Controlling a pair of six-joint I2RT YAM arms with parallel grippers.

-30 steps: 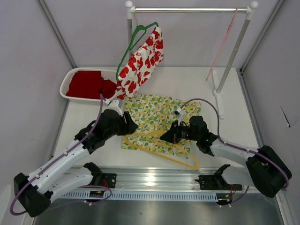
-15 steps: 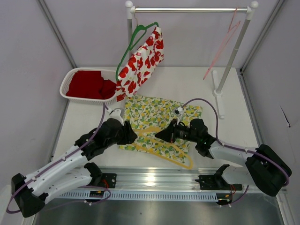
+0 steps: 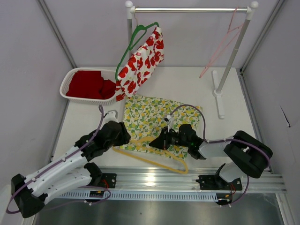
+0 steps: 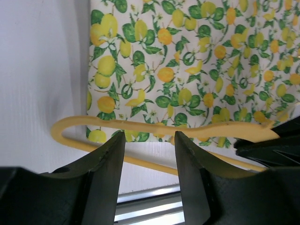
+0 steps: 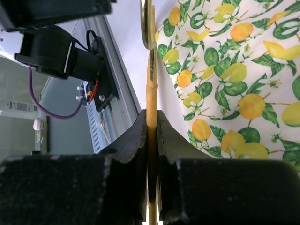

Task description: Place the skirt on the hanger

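— Where is the skirt?
— The lemon-print skirt (image 3: 154,115) lies flat on the table (image 3: 225,126). Its near hem is under the yellow hanger (image 4: 140,126) and the rest spreads beyond it.
— And your hands?
— My right gripper (image 5: 151,117) is pinched tight on the hanger's thin rod. My left gripper (image 4: 150,140) hovers just over the hanger's arm with its jaws apart, holding nothing.
— What worries you?
— If the left closes here, I judge it may catch the hanger alone, or cloth and hanger together. The rod could also twist in my right grip and bunch the hem.
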